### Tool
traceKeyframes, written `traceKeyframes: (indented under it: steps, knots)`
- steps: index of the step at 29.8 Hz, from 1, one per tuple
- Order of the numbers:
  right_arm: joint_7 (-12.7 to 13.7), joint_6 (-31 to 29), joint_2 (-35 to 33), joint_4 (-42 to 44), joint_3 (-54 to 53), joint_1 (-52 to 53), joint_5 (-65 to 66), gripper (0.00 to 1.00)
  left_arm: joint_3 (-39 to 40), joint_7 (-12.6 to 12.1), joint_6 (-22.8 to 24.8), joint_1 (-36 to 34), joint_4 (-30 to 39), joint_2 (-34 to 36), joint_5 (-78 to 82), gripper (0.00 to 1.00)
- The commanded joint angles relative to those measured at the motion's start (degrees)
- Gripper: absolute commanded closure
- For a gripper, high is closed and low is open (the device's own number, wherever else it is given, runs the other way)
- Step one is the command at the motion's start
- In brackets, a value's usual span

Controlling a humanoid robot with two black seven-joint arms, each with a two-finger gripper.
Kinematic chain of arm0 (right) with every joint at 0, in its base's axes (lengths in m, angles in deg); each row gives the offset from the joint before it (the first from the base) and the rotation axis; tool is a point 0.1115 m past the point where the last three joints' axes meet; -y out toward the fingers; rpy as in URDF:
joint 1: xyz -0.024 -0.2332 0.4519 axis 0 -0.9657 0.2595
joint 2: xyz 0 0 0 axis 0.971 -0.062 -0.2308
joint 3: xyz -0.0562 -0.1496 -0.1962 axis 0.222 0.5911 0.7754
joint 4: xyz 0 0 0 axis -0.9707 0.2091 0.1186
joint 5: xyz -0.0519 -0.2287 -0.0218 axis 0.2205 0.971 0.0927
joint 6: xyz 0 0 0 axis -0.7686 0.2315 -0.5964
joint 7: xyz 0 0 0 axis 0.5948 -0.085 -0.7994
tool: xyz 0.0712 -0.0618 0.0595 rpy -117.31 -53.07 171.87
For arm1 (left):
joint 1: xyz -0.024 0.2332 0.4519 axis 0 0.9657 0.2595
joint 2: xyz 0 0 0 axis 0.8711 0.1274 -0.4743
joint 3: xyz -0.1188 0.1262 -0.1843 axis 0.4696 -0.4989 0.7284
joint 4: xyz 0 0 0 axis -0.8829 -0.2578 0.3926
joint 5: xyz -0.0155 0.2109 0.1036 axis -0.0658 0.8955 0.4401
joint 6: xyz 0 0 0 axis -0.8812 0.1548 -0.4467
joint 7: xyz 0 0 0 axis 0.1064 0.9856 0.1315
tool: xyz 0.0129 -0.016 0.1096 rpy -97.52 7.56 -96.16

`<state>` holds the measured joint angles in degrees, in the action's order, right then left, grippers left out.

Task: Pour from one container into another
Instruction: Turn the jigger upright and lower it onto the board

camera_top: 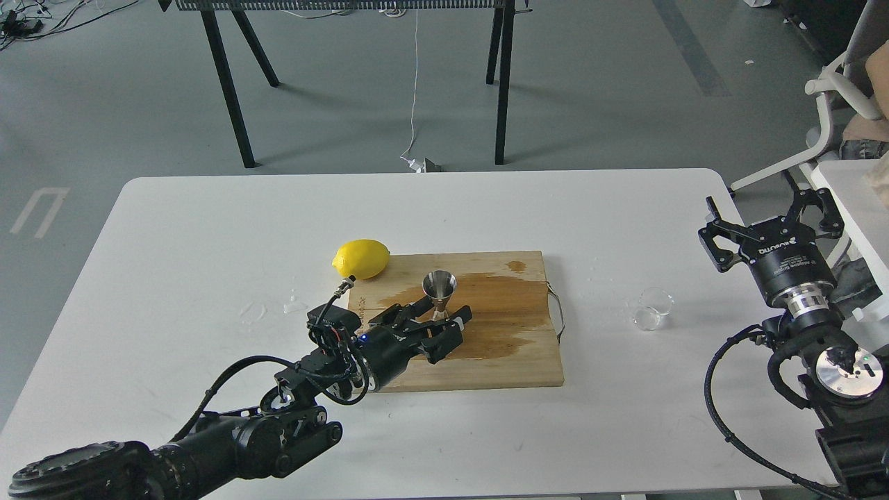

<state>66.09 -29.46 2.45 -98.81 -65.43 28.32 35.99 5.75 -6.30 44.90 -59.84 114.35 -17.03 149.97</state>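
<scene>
I am holding the left gripper (pixel 444 321) on the cutting board (pixel 500 361), its fingers sitting on either side of the steel jigger (pixel 439 290); whether they touch it I cannot tell. The right gripper (pixel 767 215), spread wide and empty, is hovering right of the board. The glass cup (pixel 653 309) is standing on the table (pixel 208 243) between board and right gripper.

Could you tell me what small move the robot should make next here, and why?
Probably reach the right gripper, open and raised at the table's right edge, down to the clear glass cup standing ungrasped nearby. The left gripper already brackets the steel jigger on the wet cutting board, so the receiver looks steadied.
</scene>
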Motion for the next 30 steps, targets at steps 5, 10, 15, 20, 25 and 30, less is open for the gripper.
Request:
traceKeyframes:
  steps: [5,10,15,20,25,30]
  knots:
    - [0.00,0.00,0.00,0.00,-0.07,0.00,0.00,0.01,-0.01,0.00,0.01,0.01,0.00,0.00,0.00,0.13]
    - [0.00,0.00,0.00,0.09,-0.07,0.00,0.00,0.01,0.08,0.00,-0.08,0.01,0.00,0.00,0.00,0.13]
    - [0.00,0.00,0.00,0.00,-0.07,0.00,0.00,0.01,0.08,0.00,-0.08,0.10,0.00,0.00,0.00,0.13]
    - [0.00,0.00,0.00,0.00,-0.07,-0.08,0.00,0.01,0.08,0.00,-0.08,0.01,0.00,0.00,-0.09,0.13]
    - [0.00,0.00,0.00,0.00,0.02,-0.08,0.00,0.01,0.08,0.00,-0.08,0.01,0.00,0.00,-0.09,0.13]
    - [0.00,0.00,0.00,0.00,0.02,-0.08,0.00,0.01,0.17,0.00,-0.08,0.01,0.00,0.00,-0.09,0.13]
